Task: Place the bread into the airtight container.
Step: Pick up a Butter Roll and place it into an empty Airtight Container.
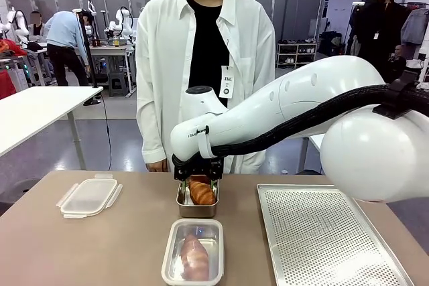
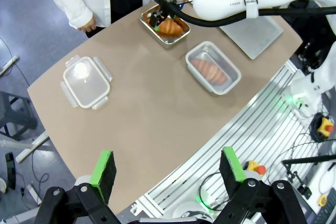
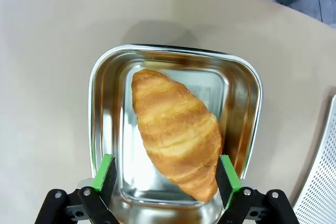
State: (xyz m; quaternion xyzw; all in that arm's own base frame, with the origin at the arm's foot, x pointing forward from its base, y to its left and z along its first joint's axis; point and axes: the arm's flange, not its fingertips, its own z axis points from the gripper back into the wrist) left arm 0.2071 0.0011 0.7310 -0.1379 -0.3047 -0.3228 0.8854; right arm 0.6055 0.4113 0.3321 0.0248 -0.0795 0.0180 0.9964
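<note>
We see the right gripper (image 3: 165,179) hanging over a metal tray (image 3: 105,103) that sits on the brown table (image 1: 100,246), its green fingers (image 3: 104,171) spread apart on either side of a golden croissant (image 3: 176,132). The jaws stand open; the pads flank the lower end of the bread, and we cannot tell whether either one touches the crust. In the right wrist view the croissant lies diagonally in the tray, running from about 11 o'clock to 5 o'clock.

In the front view the white right arm (image 1: 288,108) reaches in from 3 o'clock across the middle, and the tray with its croissant sits just under the gripper near the table's far edge. Directly at 6 o'clock from that tray stands the airtight container (image 1: 193,251), clear-walled and lidless, with a second bread (image 1: 193,256) lying inside it. Its clear lid (image 1: 89,197) rests apart at about 9 o'clock from the tray. A perforated baking sheet (image 1: 328,239) lies at 4 o'clock.

The left gripper (image 2: 167,174) hovers high above the near table edge in its own view, fingers wide apart and holding nothing.

A person in a white shirt (image 1: 161,51) stands at 12 o'clock behind the table, one hand (image 1: 157,165) at its far edge
</note>
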